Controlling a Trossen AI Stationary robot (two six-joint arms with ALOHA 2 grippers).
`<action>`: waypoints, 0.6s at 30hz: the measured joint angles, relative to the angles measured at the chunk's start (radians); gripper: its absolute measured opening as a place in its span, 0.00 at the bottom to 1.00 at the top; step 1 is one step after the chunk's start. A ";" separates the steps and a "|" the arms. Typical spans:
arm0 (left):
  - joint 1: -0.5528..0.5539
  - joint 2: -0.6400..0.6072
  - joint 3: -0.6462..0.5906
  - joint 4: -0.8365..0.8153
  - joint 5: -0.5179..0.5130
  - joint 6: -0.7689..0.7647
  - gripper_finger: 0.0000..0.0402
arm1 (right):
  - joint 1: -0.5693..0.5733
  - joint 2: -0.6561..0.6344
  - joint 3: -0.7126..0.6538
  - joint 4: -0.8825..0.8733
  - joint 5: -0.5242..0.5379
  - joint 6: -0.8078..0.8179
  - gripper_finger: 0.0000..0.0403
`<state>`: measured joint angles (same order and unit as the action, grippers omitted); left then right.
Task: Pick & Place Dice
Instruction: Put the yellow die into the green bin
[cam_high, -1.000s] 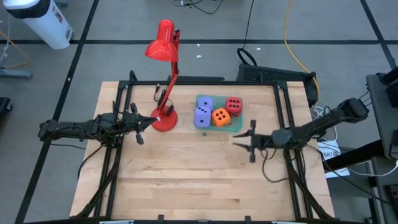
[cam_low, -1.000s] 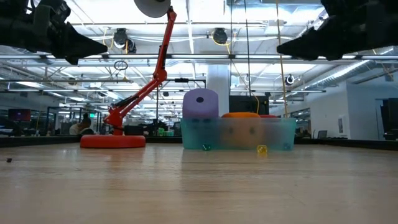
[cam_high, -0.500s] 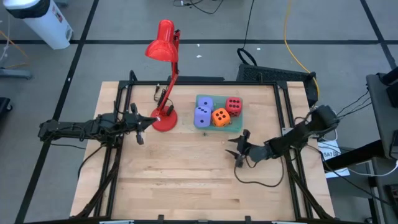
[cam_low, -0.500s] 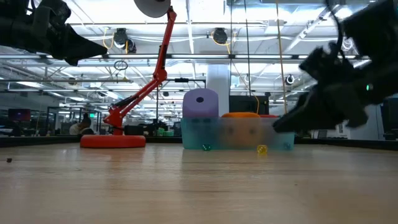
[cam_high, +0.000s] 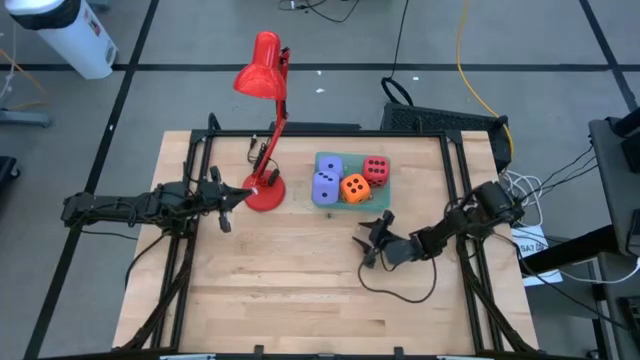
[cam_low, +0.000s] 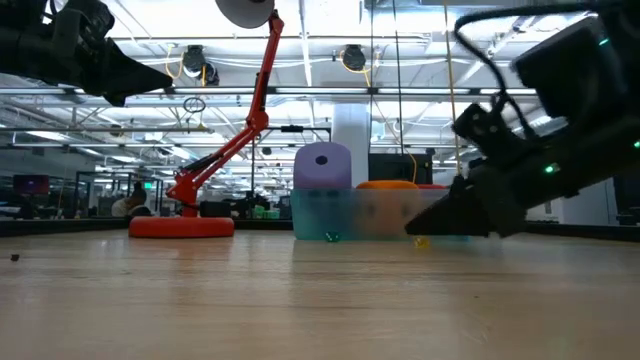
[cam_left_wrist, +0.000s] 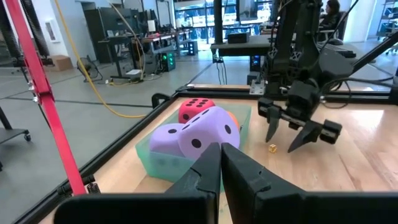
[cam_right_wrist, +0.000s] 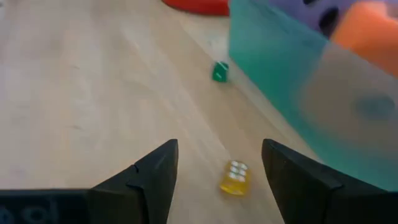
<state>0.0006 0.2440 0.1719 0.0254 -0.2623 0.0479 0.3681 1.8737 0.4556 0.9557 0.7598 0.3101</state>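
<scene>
Four big soft dice sit in a shallow teal tray (cam_high: 381, 205): two lavender (cam_high: 326, 176), one orange (cam_high: 354, 187), one red (cam_high: 376, 168). One lavender die (cam_low: 322, 165) stands above the tray wall in the low view. A small yellow die (cam_right_wrist: 235, 177) and a small green die (cam_right_wrist: 219, 71) lie on the wood in front of the tray. My right gripper (cam_right_wrist: 219, 147) is open, low over the table, with the yellow die just ahead between its fingers, untouched. My left gripper (cam_left_wrist: 221, 155) is shut, raised beside the lamp base (cam_high: 265, 195).
A red desk lamp stands left of the tray, its arm (cam_high: 277, 120) leaning toward the far edge and its head (cam_high: 258, 70) beyond the table. Black frame rails (cam_high: 190, 250) run along both sides. Bare wood (cam_high: 300, 290) fills the near half.
My right gripper has come down from high above the table to just over the wood. It has shifted toward the table's left and near edge, closing on the small yellow die in front of the tray, with its arm reaching out. Its fingers have stayed open.
</scene>
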 joint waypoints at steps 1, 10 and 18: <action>0.000 0.000 0.000 0.000 0.000 -0.001 0.06 | -0.009 0.006 0.007 -0.018 0.002 0.012 0.55; 0.000 0.000 0.000 0.000 0.001 -0.001 0.06 | -0.041 -0.001 0.022 -0.107 0.002 0.071 0.53; 0.000 0.000 0.000 0.000 0.001 -0.001 0.06 | -0.049 -0.002 0.022 -0.137 -0.014 0.185 0.48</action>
<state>0.0004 0.2440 0.1719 0.0250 -0.2615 0.0471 0.3190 1.8721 0.4778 0.8184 0.7459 0.4956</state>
